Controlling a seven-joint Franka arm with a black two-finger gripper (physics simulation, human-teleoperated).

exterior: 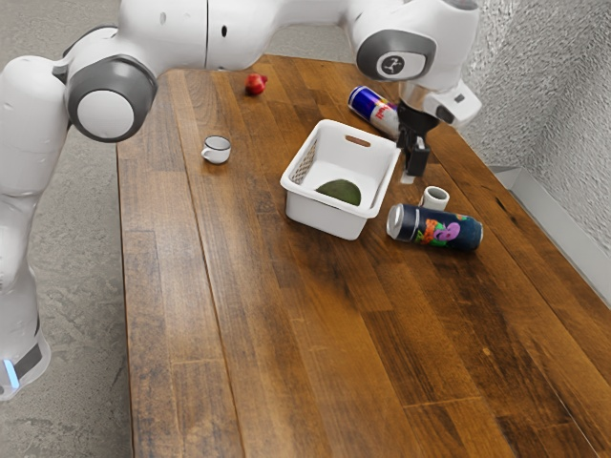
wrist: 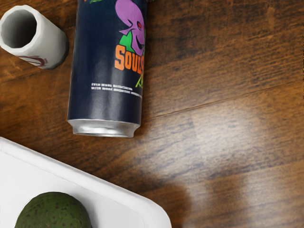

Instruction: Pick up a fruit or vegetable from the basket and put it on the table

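While the gripper (exterior: 412,173) hangs near the white basket (exterior: 323,216), can't tell if open or closed, dark green fruit (exterior: 340,192) inside basket, dark can (exterior: 441,230) on its side by small pale cup (exterior: 434,197).

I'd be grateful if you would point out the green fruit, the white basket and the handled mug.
Green fruit (wrist: 53,213): wrist view, on its speckled skin.
White basket (exterior: 320,218): exterior view, on its outer wall.
Handled mug (exterior: 219,156): exterior view, on its outer side.

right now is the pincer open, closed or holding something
Pincer, near the white basket: whether it's open or closed can't be told from these views.
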